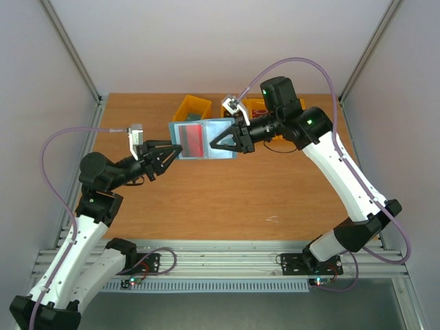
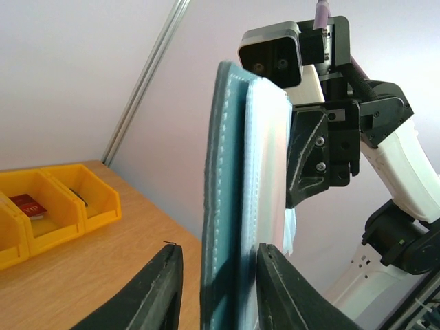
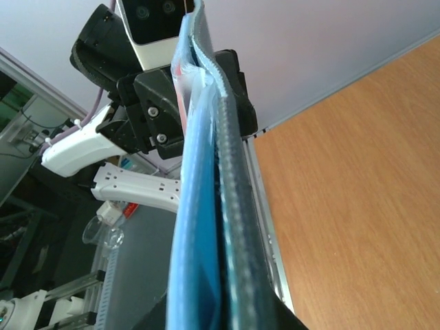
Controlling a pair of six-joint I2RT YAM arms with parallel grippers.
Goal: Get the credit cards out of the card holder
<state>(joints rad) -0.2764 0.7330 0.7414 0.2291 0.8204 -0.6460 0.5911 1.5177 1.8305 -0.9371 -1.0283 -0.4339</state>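
the table lies well below the action; the two arms meet in the air over its far middle. between them hangs the card holder, opened out, its inner face turned up to the overhead view and its long axis running left to right from one arm to the other. the right gripper is clamped on the holder's right half and carries it. the left gripper is the nearer one to the red card, which sits in the left pocket just right of its tips. its jaws straddle the holder's left edge, but one finger stands apart from the cover, so nothing is pinched yet.
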